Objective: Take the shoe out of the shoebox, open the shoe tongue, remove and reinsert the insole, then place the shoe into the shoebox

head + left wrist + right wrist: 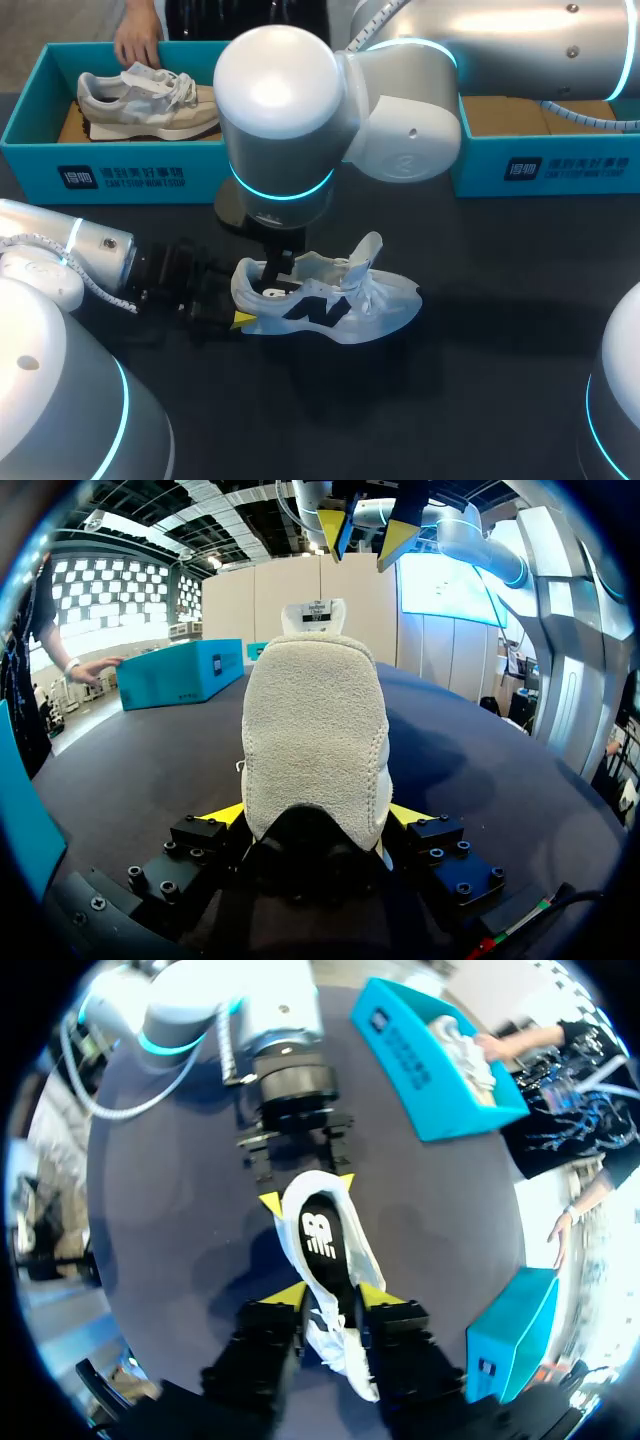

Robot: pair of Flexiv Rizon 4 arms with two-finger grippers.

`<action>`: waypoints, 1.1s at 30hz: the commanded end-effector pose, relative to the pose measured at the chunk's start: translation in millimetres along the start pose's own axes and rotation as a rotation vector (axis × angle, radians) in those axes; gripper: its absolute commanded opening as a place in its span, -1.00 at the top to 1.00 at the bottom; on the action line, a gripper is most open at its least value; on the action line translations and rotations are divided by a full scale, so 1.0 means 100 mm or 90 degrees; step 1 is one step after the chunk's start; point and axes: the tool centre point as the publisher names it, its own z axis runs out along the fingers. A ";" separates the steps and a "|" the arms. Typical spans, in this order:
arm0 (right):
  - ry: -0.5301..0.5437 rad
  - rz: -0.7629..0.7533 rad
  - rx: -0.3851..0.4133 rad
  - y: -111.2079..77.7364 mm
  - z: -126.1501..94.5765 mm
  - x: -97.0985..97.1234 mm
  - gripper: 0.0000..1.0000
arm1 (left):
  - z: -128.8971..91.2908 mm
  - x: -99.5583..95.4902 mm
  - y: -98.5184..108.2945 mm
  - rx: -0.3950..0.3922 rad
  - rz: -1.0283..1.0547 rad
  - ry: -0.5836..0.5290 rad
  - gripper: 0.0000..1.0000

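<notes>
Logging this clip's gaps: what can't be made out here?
Head view: the right arm hides most of the right gripper and much of the right shoebox.
Left wrist view: the heel of the shoe blocks the insole.
Right wrist view: the gripper's body partly hides the toe.

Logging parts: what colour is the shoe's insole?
Black insole with white logo; right wrist view.

left arm (60, 255): enters low at left, lying level | left pincer (317, 815): clamped on shoe (340, 300) heel, both sides | right arm (300, 110): extends past middle, wrist pointing down | right pincer (330, 1295): closing, over shoe
</notes>
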 end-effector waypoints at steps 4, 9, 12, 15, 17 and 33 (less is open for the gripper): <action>0.031 -0.016 0.000 -0.01 0.25 -0.06 1.00 | 0.03 0.03 0.03 0.000 0.000 -0.001 1.00; 0.047 -0.014 -0.005 -0.05 0.35 -0.08 1.00 | 0.03 0.03 0.03 0.000 0.000 -0.001 1.00; 0.047 -0.014 -0.005 -0.05 0.35 -0.08 1.00 | 0.03 0.03 0.03 0.000 0.000 -0.001 1.00; 0.047 -0.014 -0.005 -0.05 0.35 -0.08 1.00 | 0.03 0.03 0.03 0.000 0.000 -0.001 1.00; 0.047 -0.014 -0.005 -0.05 0.35 -0.08 1.00 | 0.03 0.03 0.03 0.000 0.000 -0.001 1.00; 0.047 -0.014 -0.005 -0.05 0.35 -0.08 1.00 | 0.03 0.03 0.03 0.000 0.000 -0.001 1.00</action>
